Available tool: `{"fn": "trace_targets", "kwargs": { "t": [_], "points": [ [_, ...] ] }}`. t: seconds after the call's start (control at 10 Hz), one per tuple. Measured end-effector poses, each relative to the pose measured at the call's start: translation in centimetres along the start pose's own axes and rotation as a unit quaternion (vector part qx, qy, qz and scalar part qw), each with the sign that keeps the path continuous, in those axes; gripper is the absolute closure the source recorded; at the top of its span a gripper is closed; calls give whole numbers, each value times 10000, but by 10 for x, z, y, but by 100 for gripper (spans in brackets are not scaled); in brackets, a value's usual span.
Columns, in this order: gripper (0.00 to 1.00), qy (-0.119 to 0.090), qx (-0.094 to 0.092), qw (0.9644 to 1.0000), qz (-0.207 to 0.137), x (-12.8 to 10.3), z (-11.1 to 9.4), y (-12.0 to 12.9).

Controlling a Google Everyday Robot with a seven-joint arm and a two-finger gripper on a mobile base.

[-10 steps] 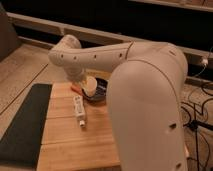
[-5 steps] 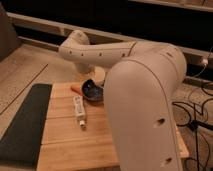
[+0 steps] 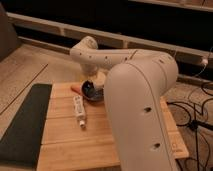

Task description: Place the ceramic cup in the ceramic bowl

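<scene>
The end effector is above the bowl, partly hidden by the white arm (image 3: 125, 75); it is shut. The ceramic bowl (image 3: 91, 92) sits on the table (image 3: 70, 135) beside a white tube (image 3: 79, 110).

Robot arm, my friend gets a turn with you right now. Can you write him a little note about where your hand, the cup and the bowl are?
Gripper: above the bowl, partly hidden by the arm, which reaches over the table.
Ceramic bowl: at the far edge of the table, partly hidden by the arm.
Ceramic cup: at the gripper, and it seems to be held.
White tube-like bottle: lying near the bowl.
Left: place the cup in the bowl.
</scene>
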Motion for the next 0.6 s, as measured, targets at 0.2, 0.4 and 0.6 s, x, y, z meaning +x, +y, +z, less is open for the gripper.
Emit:
{"fn": "trace_targets", "kwargs": {
  "t": [0.2,0.4,0.6],
  "points": [
    [100,178,-96,9998,-26,-6,17,0],
    [97,364,-134,9992,-56,-9,33,1],
    [78,505,-152,9986,-48,-12,46,0]
  ]
}}
